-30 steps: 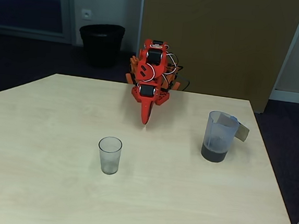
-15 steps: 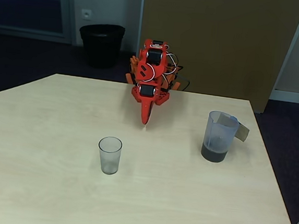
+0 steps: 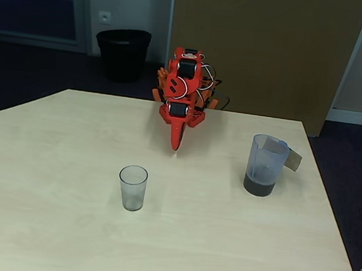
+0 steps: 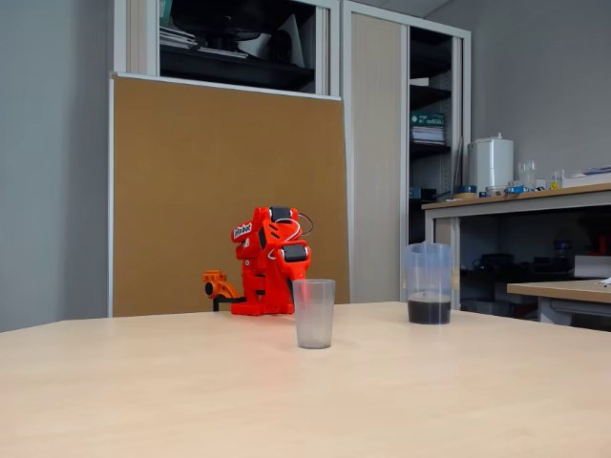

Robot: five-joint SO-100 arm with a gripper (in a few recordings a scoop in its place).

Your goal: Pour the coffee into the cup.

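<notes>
Though tapered, clear cup (image 3: 132, 187) (image 4: 313, 313), translucent jug (image 3: 264, 165) (image 4: 429, 283)

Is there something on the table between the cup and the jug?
No. In a fixed view, bare table lies between the cup and the jug.

Black bin (image 3: 122, 53), brown board (image 4: 224, 196) behind table (image 3: 52, 162)

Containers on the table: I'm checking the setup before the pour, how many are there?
2. The cup stands empty near the table's middle, in front of the gripper. The jug, coffee at its bottom, stands apart to the right. Nothing seems hidden.
</notes>
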